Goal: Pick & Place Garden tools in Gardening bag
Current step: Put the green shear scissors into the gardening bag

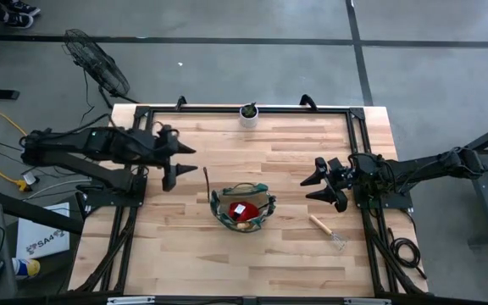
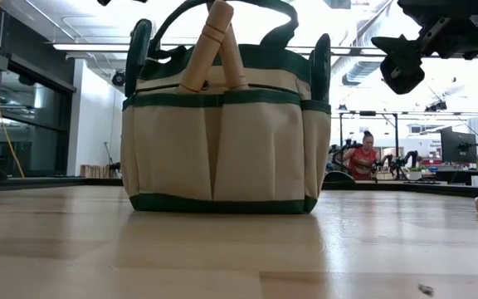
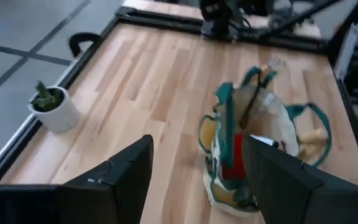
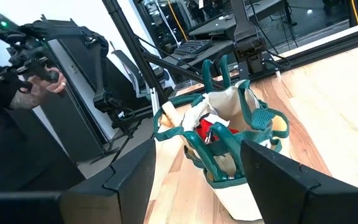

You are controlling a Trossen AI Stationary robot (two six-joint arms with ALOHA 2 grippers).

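One wooden-handled hand rake (image 1: 325, 231) remains outside gardening bag (image 1: 242, 208), lower right of high view, likely next pick. Bag at centre, wooden handles (image 2: 212, 46) leaning on rim, red item (image 3: 231, 154) inside. Left gripper (image 1: 174, 162) left of bag, fingers spread, empty. Right gripper (image 1: 318, 181) right of bag, fingers apart, empty, nearest hand rake.

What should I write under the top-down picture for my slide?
Gardening bag mid-table between two open grippers, one hand rake left outside.

A tan gardening bag (image 1: 242, 209) with green trim stands upright mid-table, wooden tool handles (image 2: 210, 46) and a red item (image 1: 238, 209) inside (one wooden-handled hand rake lies on the table nearby).
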